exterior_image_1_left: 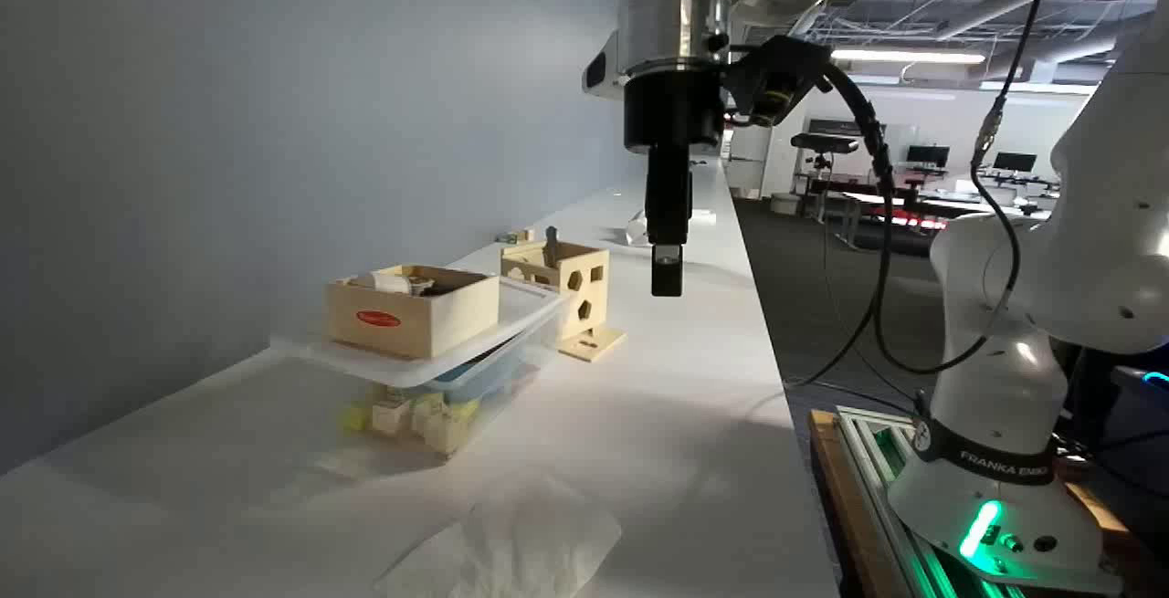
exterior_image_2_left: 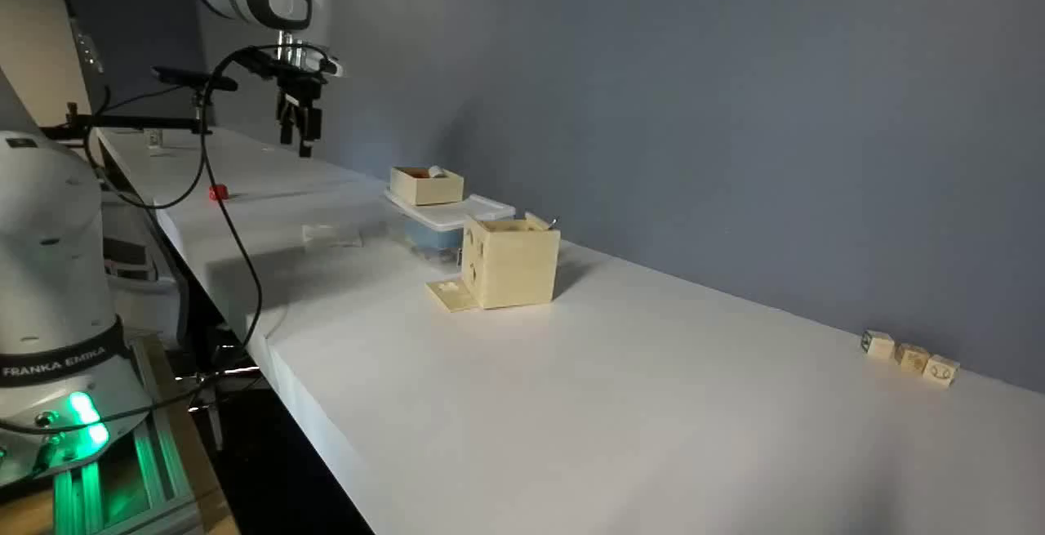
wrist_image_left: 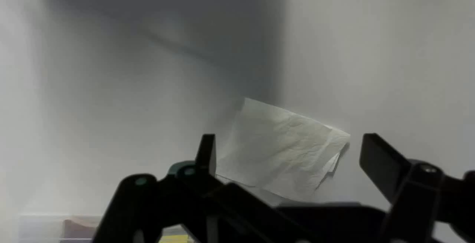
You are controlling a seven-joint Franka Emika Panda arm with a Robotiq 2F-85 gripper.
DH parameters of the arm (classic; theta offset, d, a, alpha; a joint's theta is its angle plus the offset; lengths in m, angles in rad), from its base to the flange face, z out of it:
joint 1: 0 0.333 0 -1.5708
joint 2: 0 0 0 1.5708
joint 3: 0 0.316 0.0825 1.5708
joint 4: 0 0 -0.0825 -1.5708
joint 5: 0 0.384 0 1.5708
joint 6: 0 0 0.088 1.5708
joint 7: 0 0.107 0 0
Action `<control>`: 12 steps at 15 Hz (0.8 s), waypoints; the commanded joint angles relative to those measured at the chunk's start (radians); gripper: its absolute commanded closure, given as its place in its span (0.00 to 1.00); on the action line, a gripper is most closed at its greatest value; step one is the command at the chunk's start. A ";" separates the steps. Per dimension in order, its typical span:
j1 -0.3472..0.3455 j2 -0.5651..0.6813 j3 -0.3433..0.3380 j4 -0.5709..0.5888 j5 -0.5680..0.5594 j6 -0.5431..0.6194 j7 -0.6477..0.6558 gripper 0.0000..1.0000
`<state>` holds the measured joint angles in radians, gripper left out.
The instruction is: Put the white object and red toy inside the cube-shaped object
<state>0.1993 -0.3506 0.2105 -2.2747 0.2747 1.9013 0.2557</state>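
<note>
The cube-shaped object, a light-wood cube with dark cut-out holes (exterior_image_1_left: 585, 301), stands upright on the table; it also shows in an exterior view (exterior_image_2_left: 522, 269). A grey stick pokes out of its top. The red toy (exterior_image_2_left: 218, 191) lies near the table's edge and shows in only one view. A white folded paper (wrist_image_left: 282, 150), possibly the white object, lies flat on the table; it shows in both exterior views (exterior_image_1_left: 525, 539) (exterior_image_2_left: 331, 235). My gripper (exterior_image_2_left: 296, 141) hangs high above the table, open and empty. In the wrist view its fingers (wrist_image_left: 289, 143) spread around the paper below.
A clear plastic tub (exterior_image_1_left: 429, 406) with a white lid stands beside the cube, with a wooden tray (exterior_image_1_left: 379, 319) on the lid. A white cylinder (exterior_image_1_left: 388, 282) sits in the tray. A wooden plate (exterior_image_2_left: 451, 294) lies at the cube's foot. Small blocks (exterior_image_2_left: 912, 357) lie by the wall.
</note>
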 commanded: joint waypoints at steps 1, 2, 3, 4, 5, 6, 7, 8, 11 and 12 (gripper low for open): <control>-0.005 0.000 0.004 0.002 0.001 -0.003 -0.001 0.00; -0.005 0.000 0.005 0.002 0.001 -0.003 -0.001 0.00; -0.005 0.000 0.005 0.002 0.001 -0.003 -0.001 0.00; -0.005 0.000 0.005 0.002 0.001 -0.003 -0.001 0.00; -0.005 0.000 0.005 0.002 0.001 -0.003 -0.001 0.00; -0.005 0.000 0.005 0.002 0.001 -0.003 -0.001 0.00; -0.005 0.000 0.005 0.002 0.001 -0.003 -0.001 0.00; -0.005 0.000 0.005 0.002 0.001 -0.003 -0.001 0.00; -0.024 -0.001 -0.019 -0.003 0.021 0.053 -0.001 0.00; -0.040 0.000 -0.025 0.003 0.008 0.085 0.011 0.00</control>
<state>0.1905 -0.3505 0.2052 -2.2751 0.2748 1.9248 0.2560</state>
